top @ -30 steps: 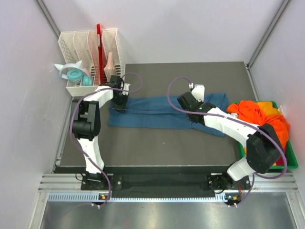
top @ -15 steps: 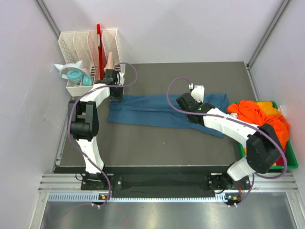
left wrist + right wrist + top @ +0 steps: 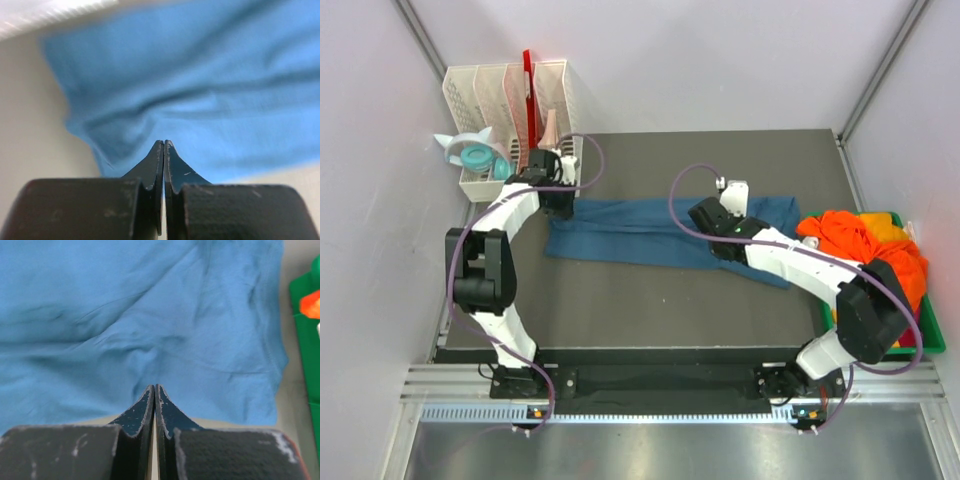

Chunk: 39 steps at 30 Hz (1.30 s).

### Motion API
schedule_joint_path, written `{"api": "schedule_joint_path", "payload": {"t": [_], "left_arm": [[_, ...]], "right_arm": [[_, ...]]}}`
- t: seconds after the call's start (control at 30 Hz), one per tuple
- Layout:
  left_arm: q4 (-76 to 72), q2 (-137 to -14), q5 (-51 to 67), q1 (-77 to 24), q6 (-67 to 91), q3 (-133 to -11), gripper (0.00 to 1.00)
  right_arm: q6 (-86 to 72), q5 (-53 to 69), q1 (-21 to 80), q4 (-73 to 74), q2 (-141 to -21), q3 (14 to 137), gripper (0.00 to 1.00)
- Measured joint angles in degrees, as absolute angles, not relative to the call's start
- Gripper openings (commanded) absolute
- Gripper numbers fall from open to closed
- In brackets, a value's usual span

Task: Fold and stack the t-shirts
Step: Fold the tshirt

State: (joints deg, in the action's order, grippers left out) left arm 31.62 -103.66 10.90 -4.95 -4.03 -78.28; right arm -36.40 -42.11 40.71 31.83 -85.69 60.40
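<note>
A teal-blue t-shirt [image 3: 640, 230] lies folded into a long strip across the dark mat [image 3: 720, 160]. My left gripper [image 3: 563, 205] hovers at the strip's far left corner, shut, with nothing between its jaws. The left wrist view puts its tips [image 3: 163, 142] over the blue cloth [image 3: 210, 90] near an edge. My right gripper [image 3: 722, 240] is over the strip's right part, shut and empty. Its tips [image 3: 154, 386] sit just inside the near edge of the cloth [image 3: 150, 315]. Orange t-shirts [image 3: 865, 240] are heaped at the right.
The orange heap rests in a green bin [image 3: 930, 340] at the mat's right edge, also visible in the right wrist view [image 3: 305, 340]. A white slotted basket [image 3: 510, 110] and teal cat-ear headphones [image 3: 475, 157] stand just behind my left gripper.
My left gripper has slid over the shirt's left end toward its far left corner, and that arm's elbow swung left. The right gripper has only crept slightly left.
</note>
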Motion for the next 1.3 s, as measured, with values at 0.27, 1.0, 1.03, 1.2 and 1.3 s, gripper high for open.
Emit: {"api": "schedule_joint_path", "payload": {"t": [0.27,1.0,1.03,1.2,1.3], "left_arm": [[37.1,-104.5,13.7,-6.2,-7.2,-74.4,0.00],[38.5,-107.4,11.7,-6.2,-7.7,-71.9,0.00],[38.5,-107.4,11.6,-6.2,-7.7,-71.8,0.00],[38.3,-107.4,11.5,-6.2,-7.7,-71.7,0.00],[38.3,-107.4,11.4,-6.2,-7.6,-71.7,0.00]], "right_arm": [[-33.0,-39.6,29.3,30.8,-92.6,60.6,0.00],[-28.2,-35.9,25.3,30.9,-112.5,82.9,0.00],[-27.9,-35.9,25.1,30.9,-112.9,84.1,0.00],[-26.1,-35.6,23.5,31.5,-118.2,92.4,0.00],[-25.2,-34.8,21.5,31.2,-122.8,96.9,0.00]]}}
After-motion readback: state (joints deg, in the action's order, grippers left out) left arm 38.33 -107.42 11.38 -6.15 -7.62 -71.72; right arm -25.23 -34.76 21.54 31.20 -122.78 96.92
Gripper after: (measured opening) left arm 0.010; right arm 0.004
